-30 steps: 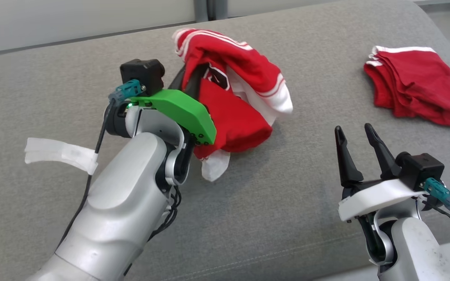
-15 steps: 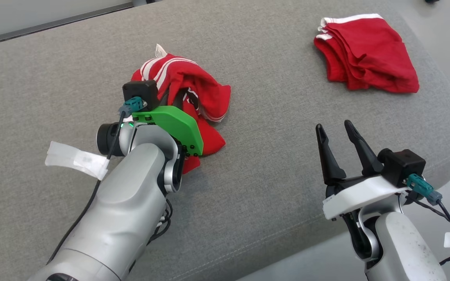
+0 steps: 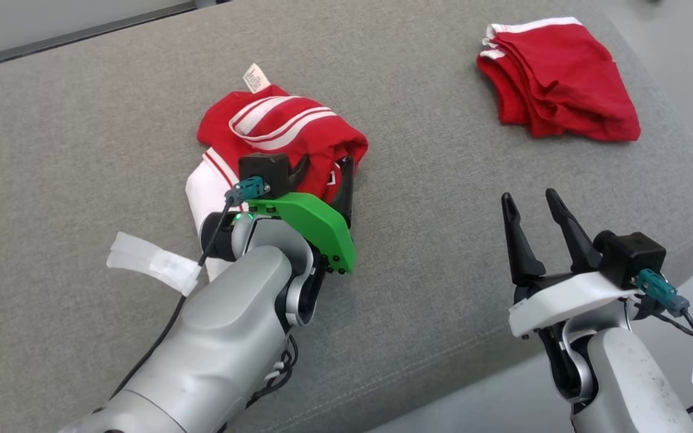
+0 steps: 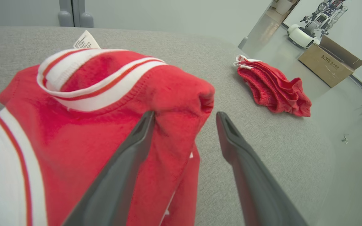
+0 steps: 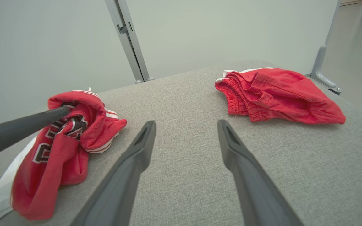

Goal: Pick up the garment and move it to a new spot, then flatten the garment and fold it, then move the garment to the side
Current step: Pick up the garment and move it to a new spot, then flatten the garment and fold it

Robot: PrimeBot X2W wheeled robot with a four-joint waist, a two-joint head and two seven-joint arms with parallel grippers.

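Both spread wide: left end effector [image 3: 326, 163] touching the garment [image 3: 274, 123], right end effector [image 3: 528, 195] apart.

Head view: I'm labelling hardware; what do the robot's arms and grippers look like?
Both arms are silver-grey with long dark fingers. The left gripper has a green mount, the right gripper a white one. Each carries a black camera block, teal connector and black cable.

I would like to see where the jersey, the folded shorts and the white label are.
jersey [image 3: 274, 135], head view, on its striped band.
folded shorts [image 3: 557, 78], head view, on the red middle.
white label [image 3: 254, 77], head view, on the middle of the tag.
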